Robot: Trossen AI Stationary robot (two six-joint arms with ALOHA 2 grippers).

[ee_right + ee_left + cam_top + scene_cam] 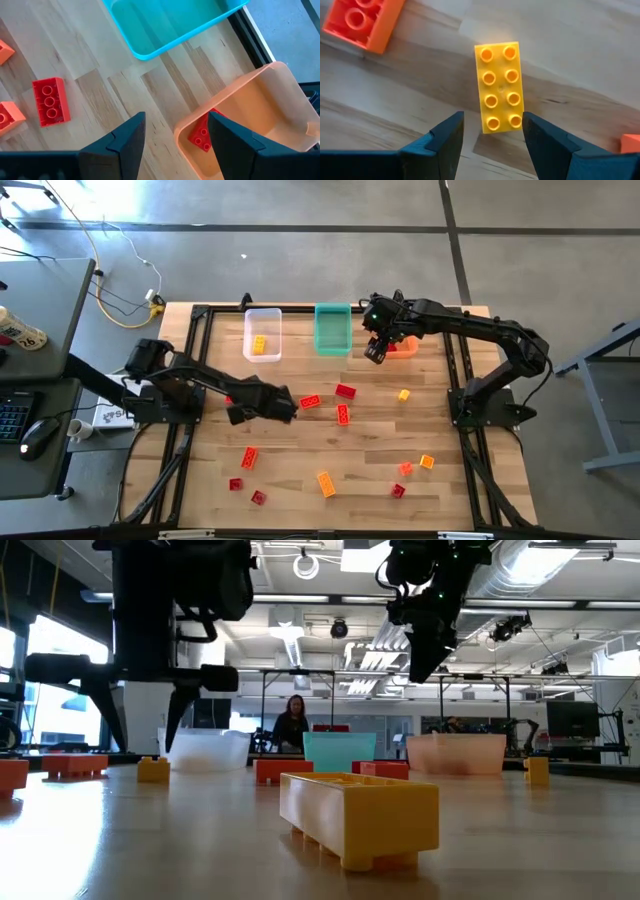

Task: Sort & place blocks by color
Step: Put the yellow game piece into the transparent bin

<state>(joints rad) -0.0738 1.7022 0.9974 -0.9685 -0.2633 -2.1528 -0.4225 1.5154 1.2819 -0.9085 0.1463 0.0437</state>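
My left gripper (288, 406) hangs open over the middle of the table. In its wrist view a yellow eight-stud block (499, 87) lies flat on the wood, its near end between my left gripper (492, 122) fingertips without touching them. An orange block (362, 20) lies beside it. My right gripper (376, 355) is open and empty, raised over the near rim of the orange bin (260, 100), which holds a red block (202, 135). The clear bin (263, 330) holds a yellow block (259, 345). Red, orange and yellow blocks (343, 414) lie scattered on the table.
The teal bin (333, 330) stands between the clear bin and the orange bin along the far edge. Loose blocks lie mid-table (346, 391) and toward the near edge (326, 483). A person (291, 725) shows in the room beyond the table.
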